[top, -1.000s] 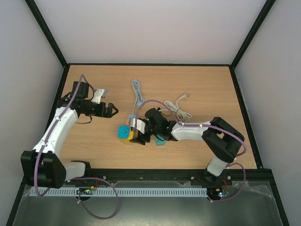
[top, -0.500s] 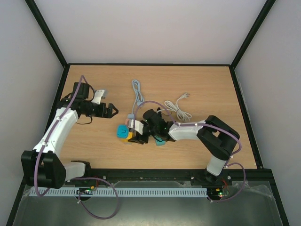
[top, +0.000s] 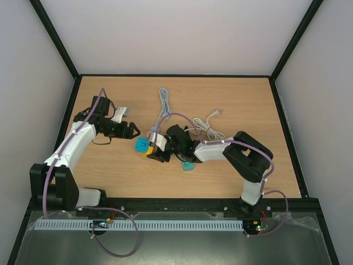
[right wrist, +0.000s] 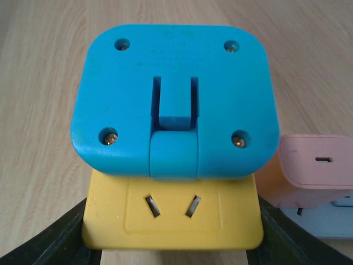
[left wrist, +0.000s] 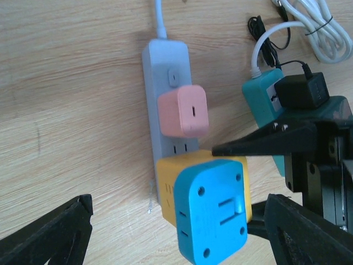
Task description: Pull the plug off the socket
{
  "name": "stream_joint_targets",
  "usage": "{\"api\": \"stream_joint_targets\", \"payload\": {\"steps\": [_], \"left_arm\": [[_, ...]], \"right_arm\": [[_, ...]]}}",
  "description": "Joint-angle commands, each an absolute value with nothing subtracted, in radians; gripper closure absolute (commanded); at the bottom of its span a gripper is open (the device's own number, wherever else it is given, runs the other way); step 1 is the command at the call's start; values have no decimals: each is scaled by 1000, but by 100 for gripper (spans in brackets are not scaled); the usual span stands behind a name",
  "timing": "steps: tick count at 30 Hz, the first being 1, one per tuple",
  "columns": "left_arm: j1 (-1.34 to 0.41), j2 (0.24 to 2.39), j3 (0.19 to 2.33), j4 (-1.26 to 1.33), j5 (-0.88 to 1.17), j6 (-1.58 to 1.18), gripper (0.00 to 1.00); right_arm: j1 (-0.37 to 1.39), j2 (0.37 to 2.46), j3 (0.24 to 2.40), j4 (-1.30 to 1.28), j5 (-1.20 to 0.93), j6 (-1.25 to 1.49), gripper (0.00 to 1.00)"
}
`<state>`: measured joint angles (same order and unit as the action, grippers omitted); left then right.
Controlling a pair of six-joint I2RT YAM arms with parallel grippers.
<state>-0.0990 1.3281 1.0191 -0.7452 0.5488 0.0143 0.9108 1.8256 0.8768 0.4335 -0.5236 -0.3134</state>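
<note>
Pink charger [left wrist: 183, 112] crowds our blue plug [top: 142, 146].
Right pincer [top: 152, 155] clamps yellow socket [right wrist: 171, 218]; left pincer [top: 134, 131] gapes at plug's eleven o'clock.

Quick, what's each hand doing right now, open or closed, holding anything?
Left hand: open, holding nothing.
Right hand: closed on the yellow adapter.

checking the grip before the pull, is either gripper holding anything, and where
The right gripper clamps the yellow adapter by its two opposite side faces; the blue plug sits on that adapter. The left gripper is open and holds nothing.
</note>
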Motion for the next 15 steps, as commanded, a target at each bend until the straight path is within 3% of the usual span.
{"api": "stream_joint_targets", "payload": {"steps": [1, 15], "left_arm": [[-128, 1364, 1037, -738, 560, 8, 13], [-181, 1477, 1068, -704, 597, 10, 19]], "right_arm": [[866, 1877, 920, 502, -430, -296, 57], [827, 1913, 935, 497, -463, -296, 58]]}}
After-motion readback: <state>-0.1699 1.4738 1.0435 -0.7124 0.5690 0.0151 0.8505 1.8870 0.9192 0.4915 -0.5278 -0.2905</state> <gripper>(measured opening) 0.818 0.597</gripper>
